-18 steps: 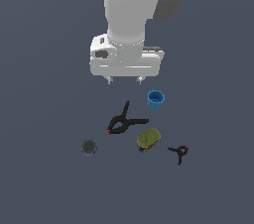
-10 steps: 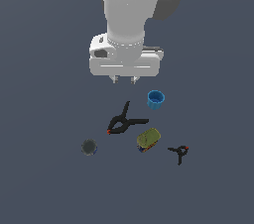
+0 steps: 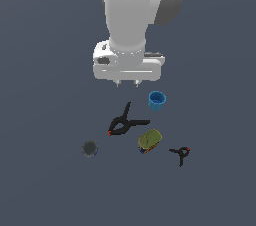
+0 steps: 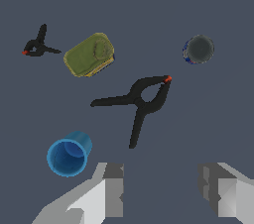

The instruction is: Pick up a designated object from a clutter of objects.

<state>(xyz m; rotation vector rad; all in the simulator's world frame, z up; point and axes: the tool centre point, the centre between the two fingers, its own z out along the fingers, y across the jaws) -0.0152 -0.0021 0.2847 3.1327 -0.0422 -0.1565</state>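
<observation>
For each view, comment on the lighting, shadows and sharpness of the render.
Exterior view: flat, even light, no cast shadows under the blue cup or large clamp; small items look soft and coarse. Wrist view: equally even light, no glare, with soft shading inside the cup; the olive can is clearer here, and the gripper fingers show blocky edges.

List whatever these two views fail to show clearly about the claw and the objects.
- Claw: exterior view shows only two tiny tips under the wrist housing; wrist view cuts its fingers at the edge.
- Dark grey round thing: too small and dim to identify in the exterior view.
- Blue cup: the low-resolution render leaves its contents unclear.
- Small clamp: too tiny for detail.
</observation>
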